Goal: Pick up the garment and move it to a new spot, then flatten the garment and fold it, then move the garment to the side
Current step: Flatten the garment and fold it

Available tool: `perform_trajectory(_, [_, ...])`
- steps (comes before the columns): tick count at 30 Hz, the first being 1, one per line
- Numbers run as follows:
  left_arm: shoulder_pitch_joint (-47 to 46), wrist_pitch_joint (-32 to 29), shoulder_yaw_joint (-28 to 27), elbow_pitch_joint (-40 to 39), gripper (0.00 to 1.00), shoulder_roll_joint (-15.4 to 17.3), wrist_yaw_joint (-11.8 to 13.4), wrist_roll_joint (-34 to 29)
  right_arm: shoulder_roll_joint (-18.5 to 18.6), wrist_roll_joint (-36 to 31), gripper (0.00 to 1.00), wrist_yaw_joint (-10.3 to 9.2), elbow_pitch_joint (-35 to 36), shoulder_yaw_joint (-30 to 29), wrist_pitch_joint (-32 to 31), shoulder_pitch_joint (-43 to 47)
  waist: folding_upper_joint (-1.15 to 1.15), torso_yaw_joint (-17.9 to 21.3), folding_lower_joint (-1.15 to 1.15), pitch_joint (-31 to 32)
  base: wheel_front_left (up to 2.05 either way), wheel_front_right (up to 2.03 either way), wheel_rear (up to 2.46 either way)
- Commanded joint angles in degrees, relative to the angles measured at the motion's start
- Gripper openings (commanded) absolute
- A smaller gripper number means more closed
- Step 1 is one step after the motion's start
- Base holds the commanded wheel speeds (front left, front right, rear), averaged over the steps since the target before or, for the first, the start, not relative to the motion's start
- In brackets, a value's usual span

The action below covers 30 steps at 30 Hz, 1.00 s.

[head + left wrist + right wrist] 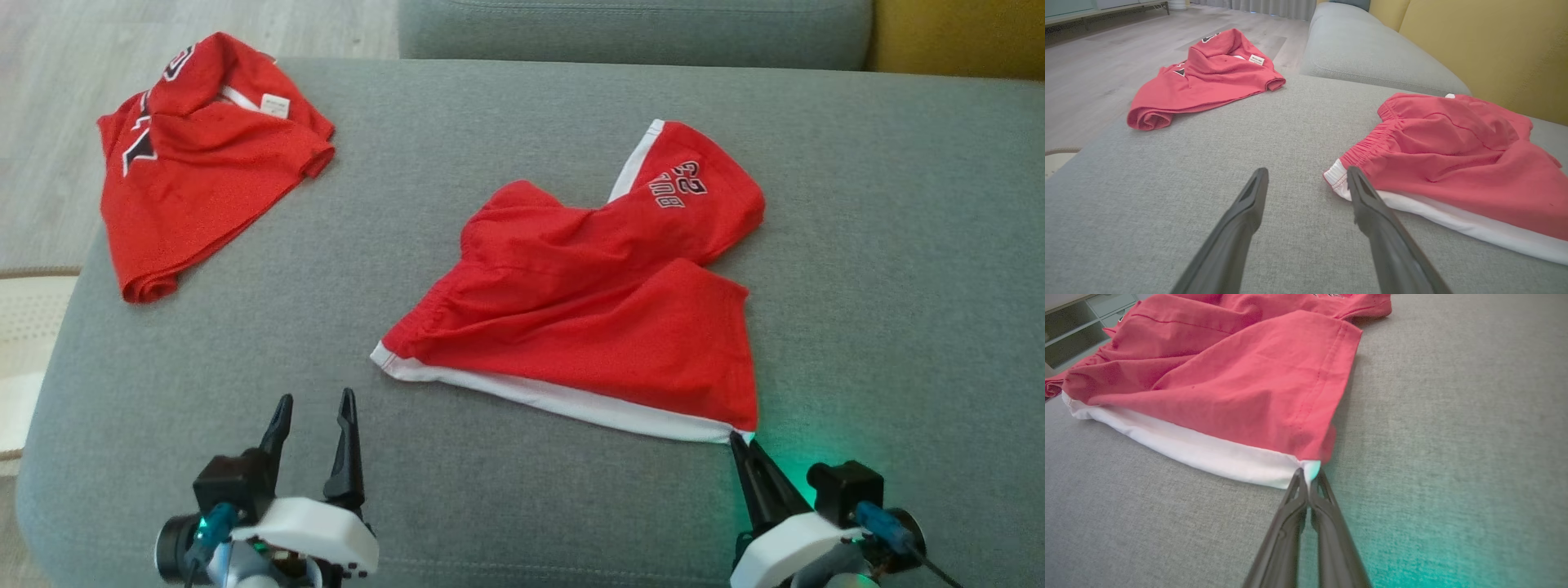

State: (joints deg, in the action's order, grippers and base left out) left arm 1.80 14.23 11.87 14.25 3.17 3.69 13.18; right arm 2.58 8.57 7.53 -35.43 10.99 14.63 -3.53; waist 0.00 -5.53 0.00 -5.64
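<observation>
The right claw (1308, 481) is being pinched shut on the white-hemmed corner of the shorts (588, 310), which are lying crumpled mid-sofa (490, 122), toward its front edge. The left claw (314, 408) is being held spread, just beside the waistband corner. The pick-up seems to be starting; a second pinch there is probably being called for.

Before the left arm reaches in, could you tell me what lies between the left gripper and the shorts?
Nothing but bare grey cushion, seen in the head view between left gripper and shorts.
</observation>
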Motion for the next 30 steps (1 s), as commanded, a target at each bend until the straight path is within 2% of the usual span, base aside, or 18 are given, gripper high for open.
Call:
perform_trajectory(1, [-2.6,0.8,-2.3,-1.4,1.0,-0.2,-0.4,-0.4,0.3,0.1,0.0,-0.04,1.7,1.2,0.4,-1.9,0.0,0.5,0.0,0.1,0.0,0.0,0.0])
perform_trajectory(4, [-3.2,0.8,-1.7,-0.8,1.0,-0.2,-1.2,-0.7,0.3,-0.5,0.0,-0.04,2.7,0.1,0.4,-2.2,0.0,1.5,0.0,0.0,0.0,0.0,0.0])
perform_trajectory(12, [-6.0,0.5,0.8,3.2,1.0,-0.2,-3.1,-1.3,0.3,-5.4,0.0,-0.04,5.2,-7.3,0.4,-2.8,0.0,3.8,0.0,-0.5,0.0,0.0,0.0])
perform_trajectory(15, [-7.3,-1.1,2.7,5.7,1.0,-0.1,-4.9,-1.5,0.3,-7.1,0.0,-0.04,5.9,-9.4,0.4,-3.0,0.0,4.7,0.0,-0.8,0.0,0.0,0.0])
perform_trajectory(22, [-7.5,-4.5,6.6,7.9,1.0,0.4,-8.8,-0.5,0.3,-7.6,0.0,-0.04,6.6,-10.0,0.4,-3.8,0.0,6.3,0.0,-1.5,0.0,0.0,0.0])
perform_trajectory(30, [-6.9,-6.5,9.2,7.8,1.0,1.6,-10.1,1.0,0.3,-7.3,0.0,-0.04,6.8,-9.8,0.4,-4.1,0.0,6.7,0.0,-2.0,0.0,0.0,0.0])
